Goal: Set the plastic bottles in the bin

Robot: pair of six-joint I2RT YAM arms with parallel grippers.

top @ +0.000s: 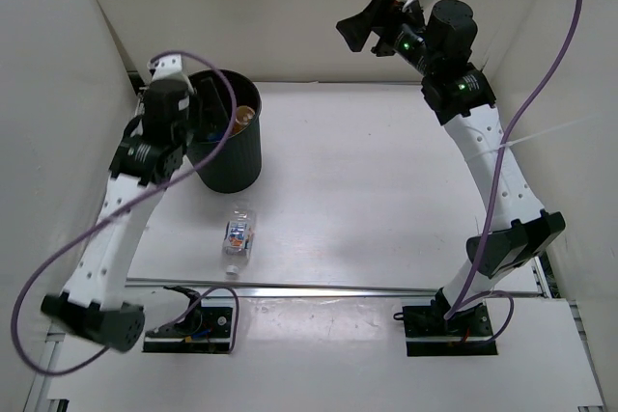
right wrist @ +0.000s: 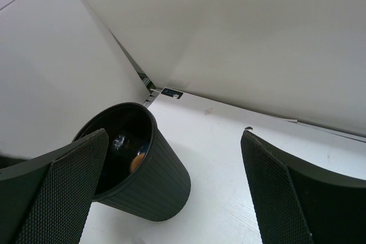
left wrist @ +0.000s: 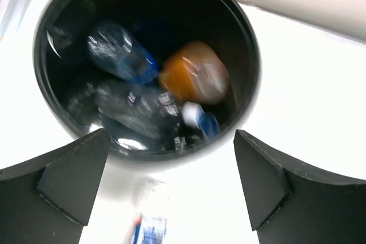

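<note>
The black bin (top: pixel 237 166) stands at the back left of the table. My left gripper (top: pixel 206 108) hangs over its mouth, open and empty. The left wrist view looks down into the bin (left wrist: pixel 251 55): an orange bottle (left wrist: pixel 194 78), a clear bottle with a blue label (left wrist: pixel 123 58) and a plain clear bottle (left wrist: pixel 137 110) lie inside. The bottle with the white-blue-red label (top: pixel 238 235) lies on the table in front of the bin, blurred in the left wrist view (left wrist: pixel 150 224). My right gripper (top: pixel 372 21) is open and empty, raised high at the back. It sees the bin (right wrist: pixel 157 187) from afar.
White walls enclose the table on the left, back and right. The bin stands close to the left wall. A metal rail (top: pixel 338 289) runs along the table's front edge by the arm bases. Purple cables loop from both arms.
</note>
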